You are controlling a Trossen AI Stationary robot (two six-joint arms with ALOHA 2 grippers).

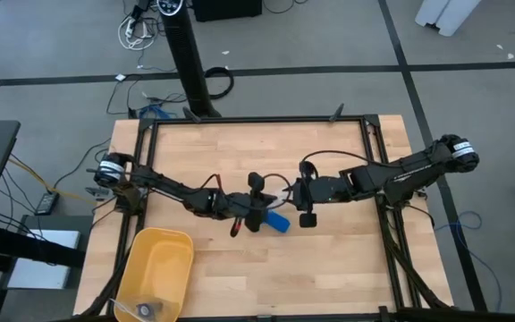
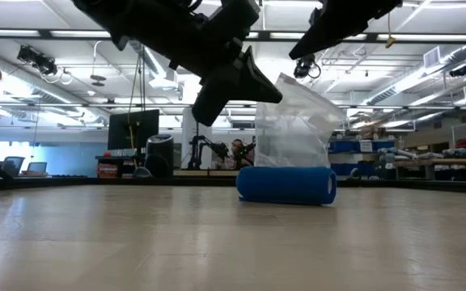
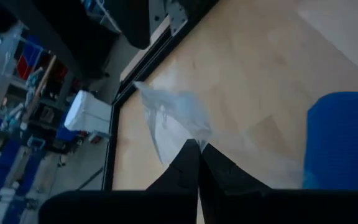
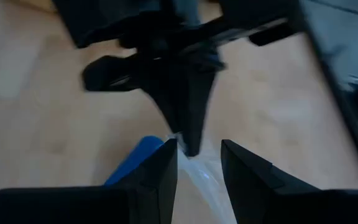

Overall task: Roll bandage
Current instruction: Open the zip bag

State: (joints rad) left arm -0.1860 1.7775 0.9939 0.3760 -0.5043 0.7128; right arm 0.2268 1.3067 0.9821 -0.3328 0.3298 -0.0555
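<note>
Blue bandage [image 2: 286, 185] on table, left fingers [image 3: 197, 155] pinched on clear bag [image 2: 291, 129]

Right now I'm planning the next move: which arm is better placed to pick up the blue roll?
Probably the right. The right gripper is open, above the bandage, which lies free on the table. The left gripper is shut on the clear plastic bag.
</note>
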